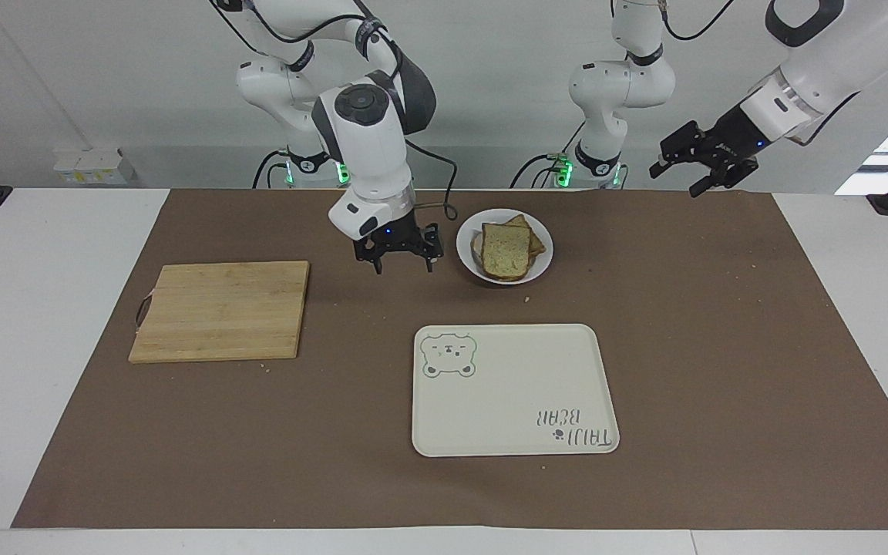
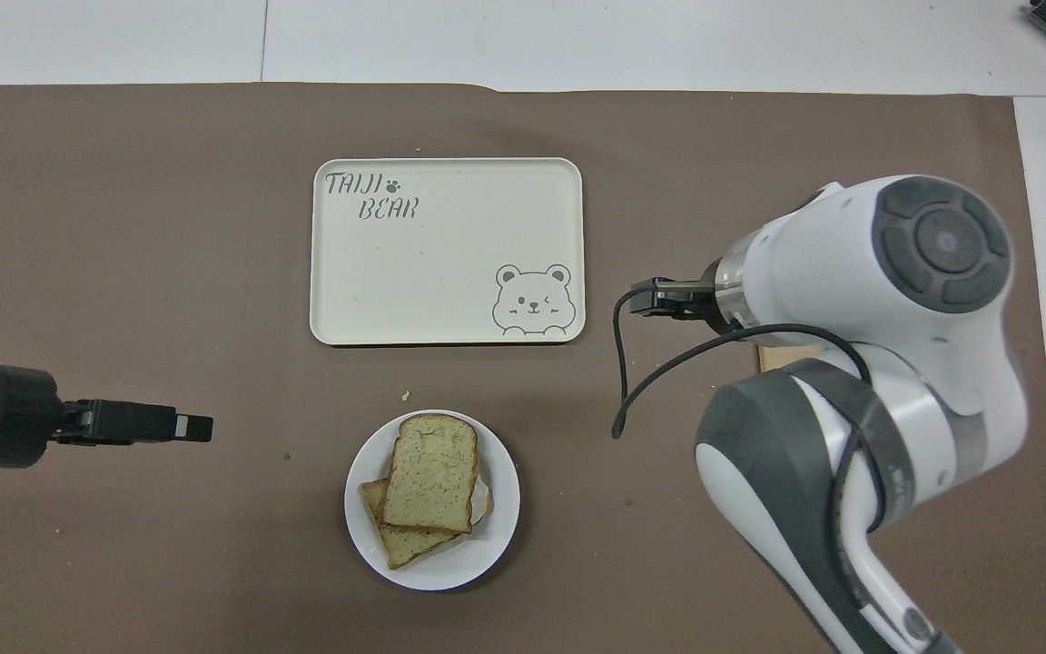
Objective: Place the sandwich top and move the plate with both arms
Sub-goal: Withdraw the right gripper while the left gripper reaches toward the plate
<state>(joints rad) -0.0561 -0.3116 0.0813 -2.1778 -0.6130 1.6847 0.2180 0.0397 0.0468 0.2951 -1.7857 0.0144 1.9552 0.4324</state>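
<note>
Sandwich top (image 1: 506, 250) lies on your plate (image 1: 540, 268). Right claw (image 1: 401, 258), fingers apart and empty, hangs beside the plate; left claw (image 1: 702, 162), apart too, hovers over the surface's edge.

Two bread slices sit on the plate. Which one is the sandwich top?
The sandwich top is the slice lying uppermost on the plate, fully visible; the other slice sits beneath it, only a corner poking out.

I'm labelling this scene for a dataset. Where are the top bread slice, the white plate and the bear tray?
top bread slice (image 2: 429, 474): overhead view, centre of its upper face.
white plate (image 2: 478, 559): overhead view, bare rim.
bear tray (image 1: 513, 370): facing view, bare middle of its floor.
</note>
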